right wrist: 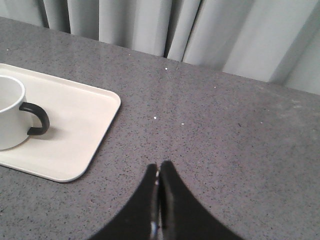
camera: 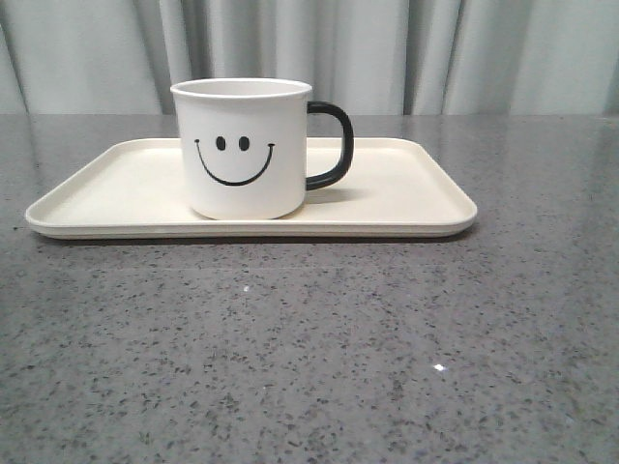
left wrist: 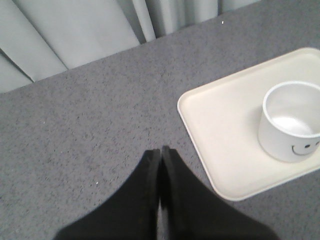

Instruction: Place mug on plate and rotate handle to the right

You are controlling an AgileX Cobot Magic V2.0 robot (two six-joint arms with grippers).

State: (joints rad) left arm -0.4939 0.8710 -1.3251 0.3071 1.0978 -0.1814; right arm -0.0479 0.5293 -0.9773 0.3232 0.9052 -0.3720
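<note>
The white mug (camera: 244,150) with a black smiley face stands upright on the cream plate (camera: 406,198), near its middle. Its black handle (camera: 334,143) points to the right. The mug also shows in the left wrist view (left wrist: 287,122) on the plate (left wrist: 220,120), and in the right wrist view (right wrist: 10,115) with its handle (right wrist: 37,120) on the plate (right wrist: 80,135). My left gripper (left wrist: 160,151) is shut and empty over bare table to the left of the plate. My right gripper (right wrist: 159,166) is shut and empty over bare table to the right of the plate. Neither gripper shows in the front view.
The grey speckled table (camera: 309,358) stretches around the plate. Pale grey curtains (camera: 387,48) hang behind its far edge.
</note>
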